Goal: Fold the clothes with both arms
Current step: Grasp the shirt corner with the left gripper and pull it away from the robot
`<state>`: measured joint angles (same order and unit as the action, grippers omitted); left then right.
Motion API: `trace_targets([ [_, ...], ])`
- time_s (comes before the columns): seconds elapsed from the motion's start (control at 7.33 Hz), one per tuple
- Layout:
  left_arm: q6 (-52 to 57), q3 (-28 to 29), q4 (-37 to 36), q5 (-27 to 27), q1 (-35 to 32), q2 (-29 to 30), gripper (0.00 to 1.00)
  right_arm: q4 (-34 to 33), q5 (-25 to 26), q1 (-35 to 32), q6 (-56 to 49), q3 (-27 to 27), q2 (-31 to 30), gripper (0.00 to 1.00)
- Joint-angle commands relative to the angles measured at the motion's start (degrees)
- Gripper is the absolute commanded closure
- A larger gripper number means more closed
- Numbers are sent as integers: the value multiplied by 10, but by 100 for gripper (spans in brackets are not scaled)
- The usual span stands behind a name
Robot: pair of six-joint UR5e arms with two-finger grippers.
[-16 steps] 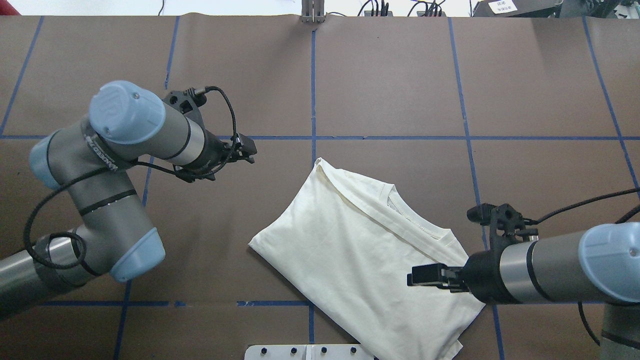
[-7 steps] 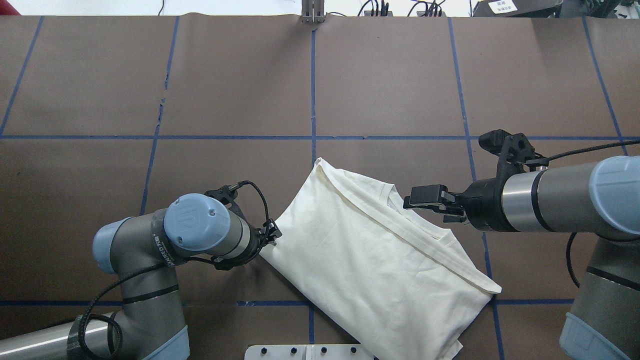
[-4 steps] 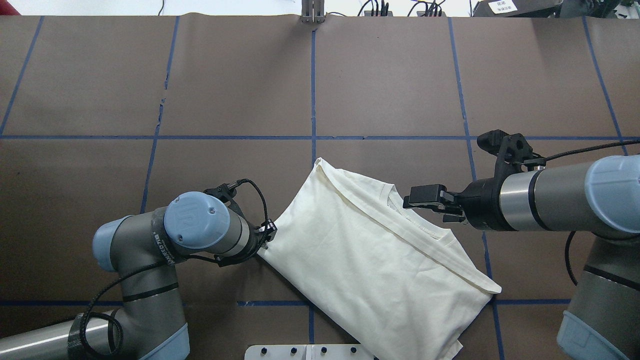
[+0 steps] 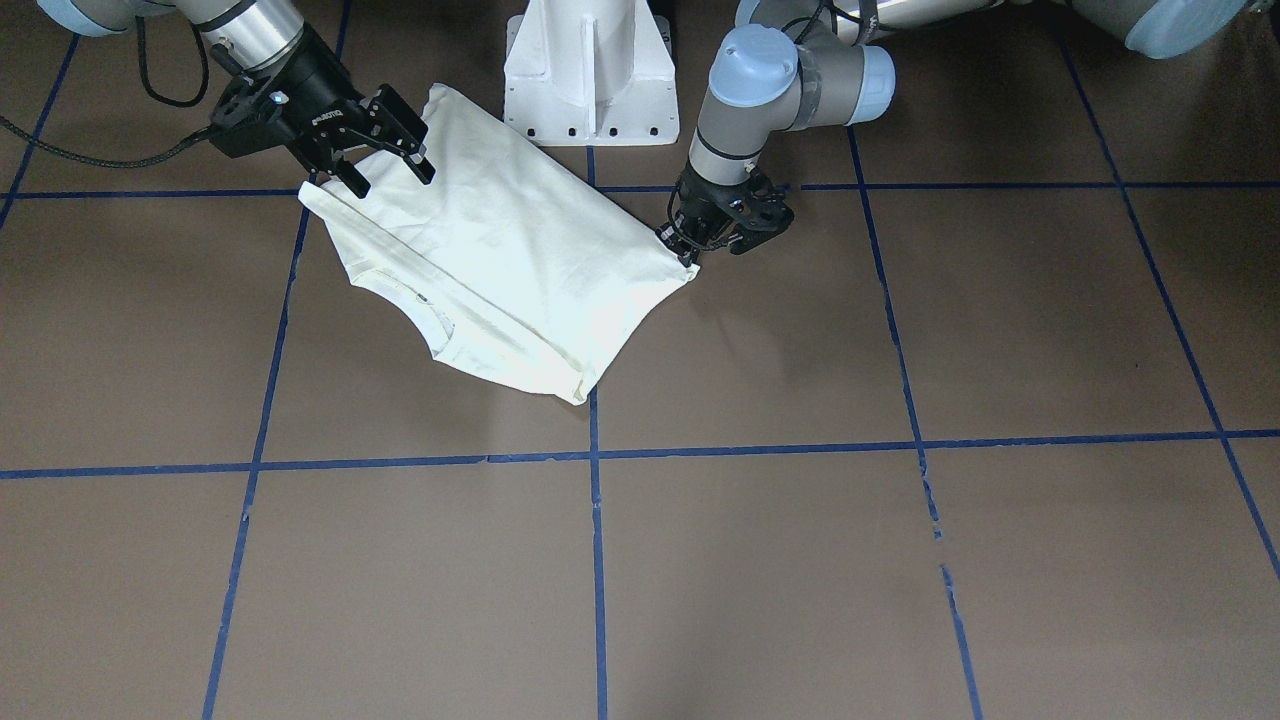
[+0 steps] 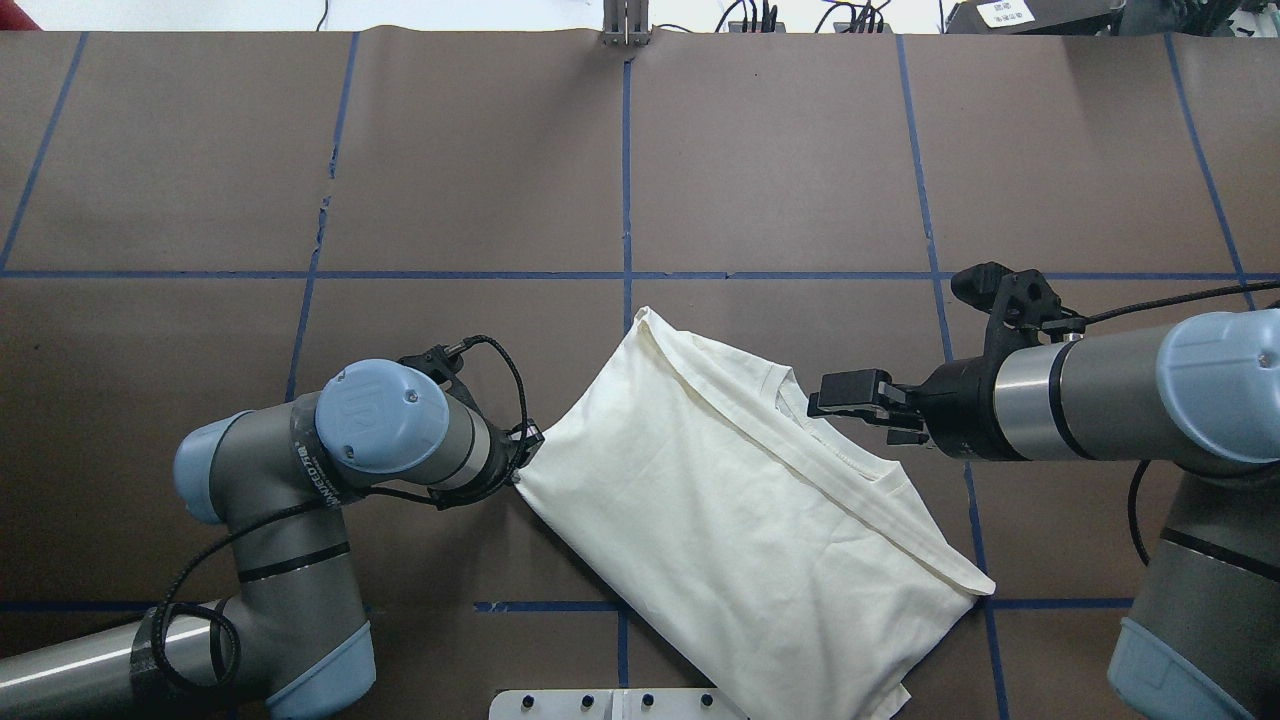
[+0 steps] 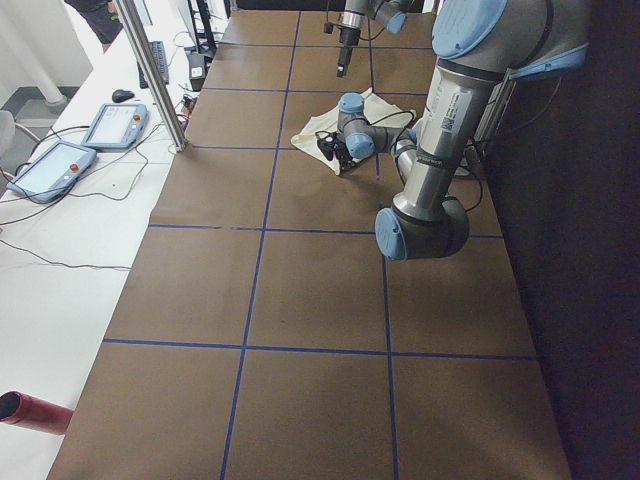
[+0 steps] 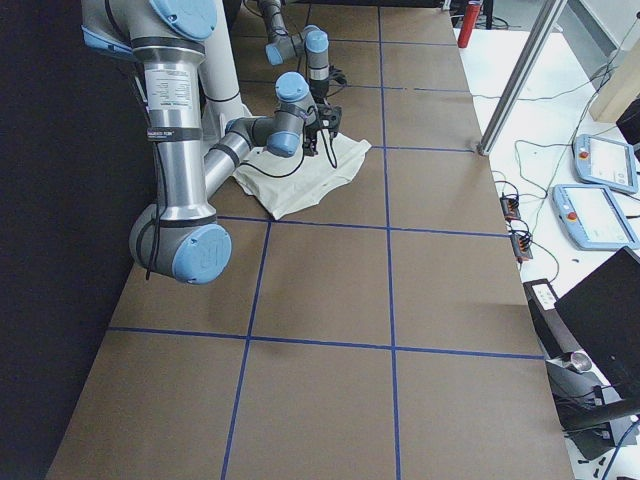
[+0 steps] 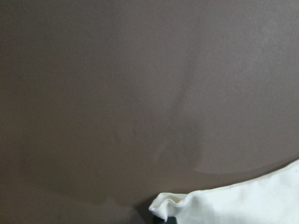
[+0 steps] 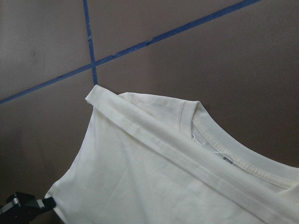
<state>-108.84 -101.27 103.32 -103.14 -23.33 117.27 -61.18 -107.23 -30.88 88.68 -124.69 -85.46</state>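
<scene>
L hand (image 4: pixel 688 248) pinches T-shirt (image 5: pixel 740 520) corner; R hand (image 4: pixel 392 178), jaws apart, hovers near collar (image 9: pixel 224 140).

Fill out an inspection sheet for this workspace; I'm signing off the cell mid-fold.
Surface: brown table cover with a blue tape grid; tape torn in spots.
Job's things: cream T-shirt, partly folded, plain side up, lying on the table.
Clutter: nothing seen.
Grippers: left hand shut on the T-shirt's corner; right hand open, over the collar side.
Cables: black cables looped at each wrist, off the cloth.
Surroundings: white pedestal base; teach pendants on the side bench.
</scene>
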Motion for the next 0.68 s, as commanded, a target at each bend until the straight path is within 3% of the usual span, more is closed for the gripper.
trace_targets([
  [0.0,18,21,-6,0,-67,7,100,0,0,-1,0,2,-1,0],
  [0.27,105,101,3,0,-136,41,100,0,1,-1,0,3,-1,0],
  [0.55,158,245,68,0,-195,149,100,0,1,-4,-1,8,-1,0],
])
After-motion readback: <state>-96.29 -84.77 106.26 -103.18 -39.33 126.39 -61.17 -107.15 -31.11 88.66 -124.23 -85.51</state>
